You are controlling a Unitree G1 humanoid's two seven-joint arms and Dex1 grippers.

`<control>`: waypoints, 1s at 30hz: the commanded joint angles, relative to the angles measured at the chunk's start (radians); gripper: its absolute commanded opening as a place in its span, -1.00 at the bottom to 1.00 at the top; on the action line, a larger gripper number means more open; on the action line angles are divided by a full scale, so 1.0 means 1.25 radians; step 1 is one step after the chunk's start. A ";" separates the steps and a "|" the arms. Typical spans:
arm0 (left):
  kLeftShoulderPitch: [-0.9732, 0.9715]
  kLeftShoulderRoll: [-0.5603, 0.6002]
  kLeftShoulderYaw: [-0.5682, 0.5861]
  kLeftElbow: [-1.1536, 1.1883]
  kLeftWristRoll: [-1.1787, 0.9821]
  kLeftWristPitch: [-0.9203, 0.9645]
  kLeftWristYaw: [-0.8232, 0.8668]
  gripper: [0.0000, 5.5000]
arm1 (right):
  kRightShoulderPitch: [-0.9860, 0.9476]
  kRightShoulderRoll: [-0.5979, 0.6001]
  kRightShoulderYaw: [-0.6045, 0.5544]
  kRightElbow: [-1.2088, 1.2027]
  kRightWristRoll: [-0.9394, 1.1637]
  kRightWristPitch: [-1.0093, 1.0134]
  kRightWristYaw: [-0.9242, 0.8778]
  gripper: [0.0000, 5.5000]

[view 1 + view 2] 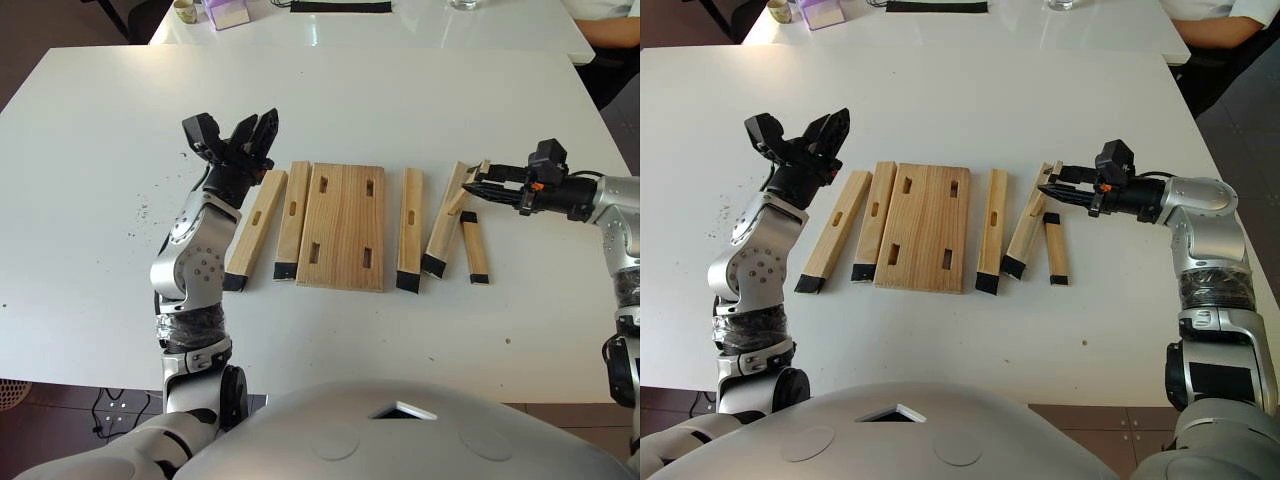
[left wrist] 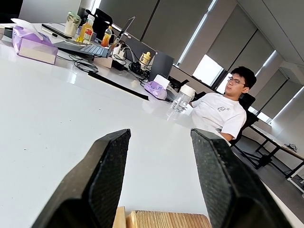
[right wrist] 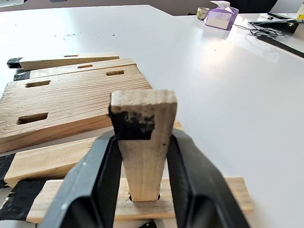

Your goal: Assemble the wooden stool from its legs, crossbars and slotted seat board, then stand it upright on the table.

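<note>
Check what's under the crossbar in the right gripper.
A leg lying flat on the table; the lower end of the crossbar meets its slot. Seating depth is hidden by the crossbar and the right gripper.

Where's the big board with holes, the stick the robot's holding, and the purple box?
big board (image 1: 342,225): left eye view, bare wood between its slots.
stick (image 3: 142,161): right wrist view, its front face.
purple box (image 2: 33,49): left wrist view, its side.

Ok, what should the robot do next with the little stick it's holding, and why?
Probably let go of the crossbar and leave it standing in the slot of the leg. The right gripper is shut on it, and its lower end seems to sit just inside that slot, with most of it sticking out. The left gripper is open.
</note>
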 commanded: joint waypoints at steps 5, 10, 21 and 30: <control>-0.012 0.009 -0.002 0.013 0.004 0.010 -0.006 -0.14 | 0.065 0.022 0.064 0.089 -0.094 0.029 -0.048 -0.53; -0.012 0.016 0.001 0.035 0.008 0.003 -0.016 -0.14 | 0.075 0.015 -0.004 0.001 -0.034 -0.005 -0.053 -0.31; 0.032 0.013 0.028 -0.006 0.002 -0.016 -0.012 -0.14 | 0.133 -0.043 -0.024 -0.150 -0.081 0.032 -0.093 -0.07; 0.056 0.004 0.031 -0.021 0.006 -0.030 -0.003 -0.14 | 0.040 -0.101 -0.178 -0.338 0.111 0.230 -0.113 -0.07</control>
